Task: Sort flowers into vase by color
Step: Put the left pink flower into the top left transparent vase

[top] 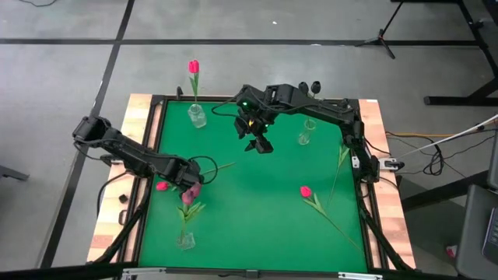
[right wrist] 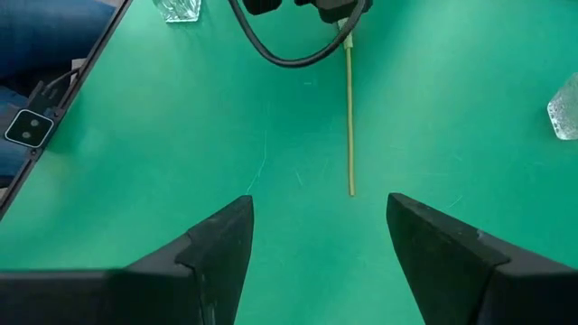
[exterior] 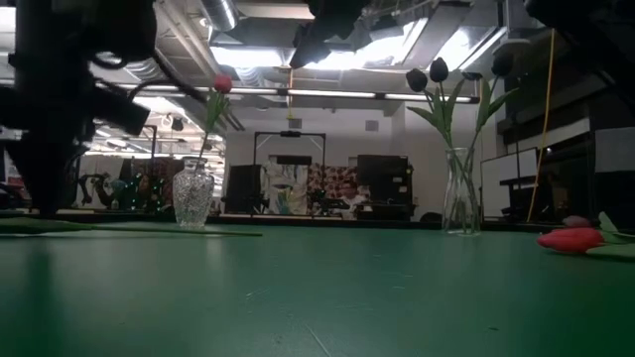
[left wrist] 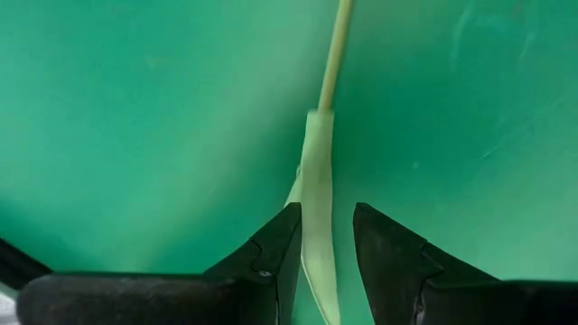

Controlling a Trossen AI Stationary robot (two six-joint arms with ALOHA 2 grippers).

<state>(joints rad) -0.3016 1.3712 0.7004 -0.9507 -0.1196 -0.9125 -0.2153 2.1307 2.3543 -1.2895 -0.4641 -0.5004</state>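
A pink-headed tulip [top: 161,186] lies flat on the green mat at the left, its stem [right wrist: 350,117] running to a free end [top: 232,163]. My left gripper [left wrist: 325,244] points down over its middle, narrowly open, with a pale leaf [left wrist: 316,208] between the fingers. My right gripper [right wrist: 321,253] hangs wide open and empty above the far middle [top: 257,144]. A far-left vase [top: 197,117] holds a pink tulip [top: 193,67]. A far-right vase [top: 306,132] holds near-black tulips [exterior: 439,71]. A near-left vase [top: 185,239] holds a maroon-pink tulip [top: 191,194]. My left gripper stands over the lying tulip's pale leaf [left wrist: 312,235] from above, its fingers across the stem. One finger [left wrist: 282,242] lies against the leaf's edge; a gap shows between the leaf and the other finger [left wrist: 384,248]. The tulip rests on the mat.
Another pink tulip [top: 305,190] lies on the mat at the right, its stem running toward the near right corner. A loose green stem [top: 339,167] lies near the right edge. The mat's middle [top: 257,202] is bare. A black frame [top: 156,140] borders the mat.
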